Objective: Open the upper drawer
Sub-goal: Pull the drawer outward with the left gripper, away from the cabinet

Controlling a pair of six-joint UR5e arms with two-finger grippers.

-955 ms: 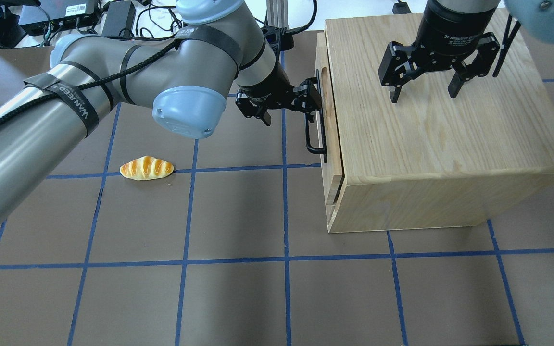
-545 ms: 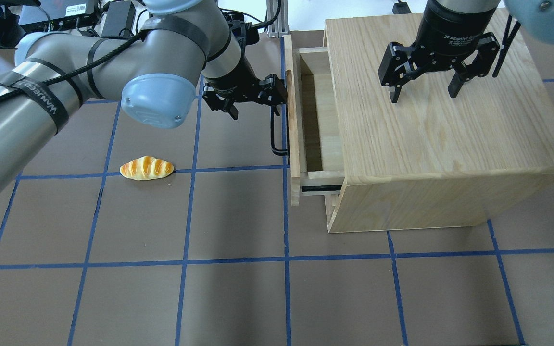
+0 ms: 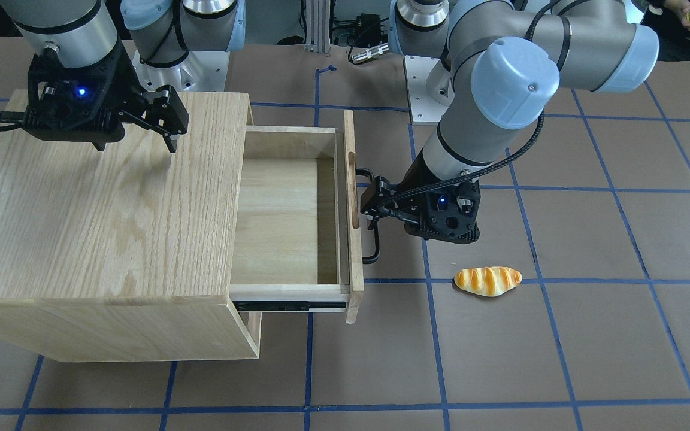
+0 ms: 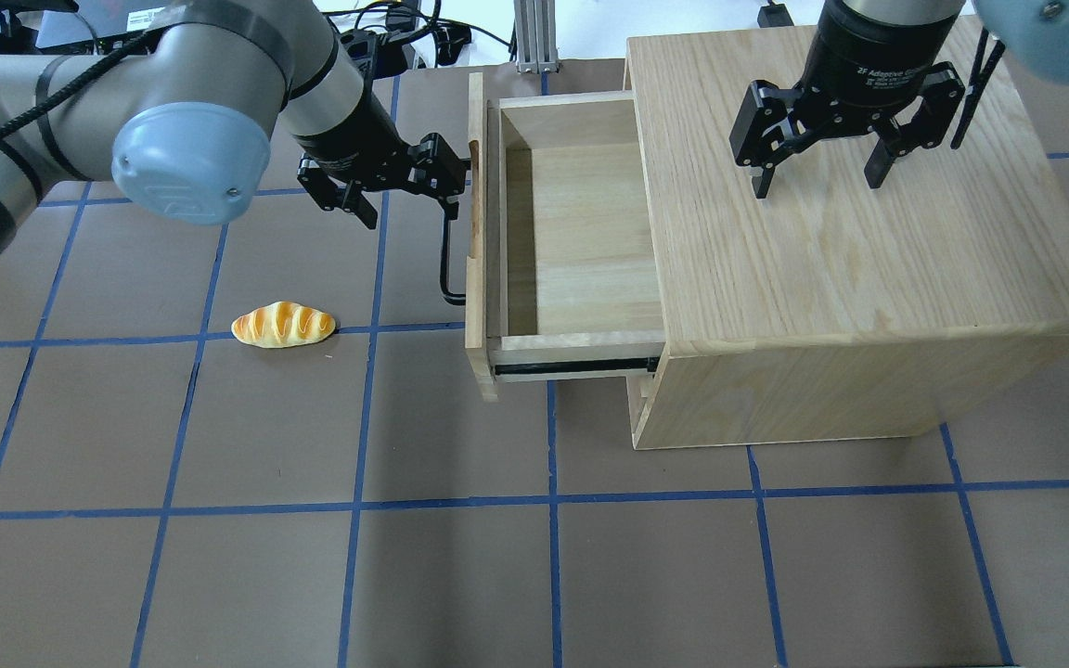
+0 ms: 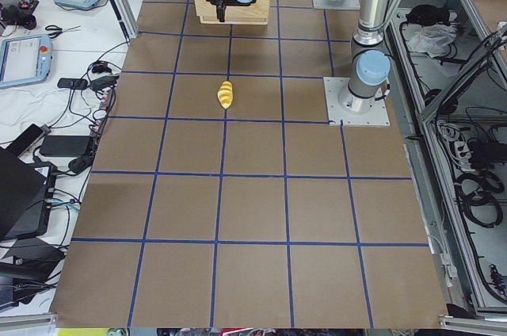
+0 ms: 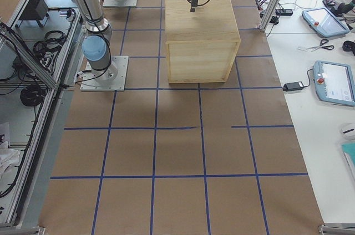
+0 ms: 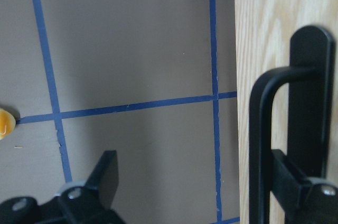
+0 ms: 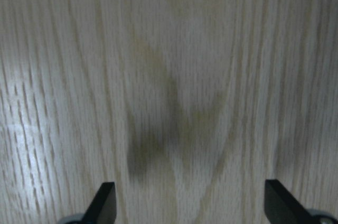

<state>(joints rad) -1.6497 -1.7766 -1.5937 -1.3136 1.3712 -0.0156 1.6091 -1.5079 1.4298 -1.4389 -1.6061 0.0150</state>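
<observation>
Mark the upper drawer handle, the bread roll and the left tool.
upper drawer handle (image 4: 445,255): overhead view, middle of the black bar.
bread roll (image 4: 283,325): overhead view, centre of its striped top.
left tool (image 7: 194,163): left wrist view, gap midway between its fingertips.

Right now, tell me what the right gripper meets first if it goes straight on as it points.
The right gripper would meet the cabinet top first: the wrist view shows only bare wood between its open jaws. How near is unclear.
</observation>
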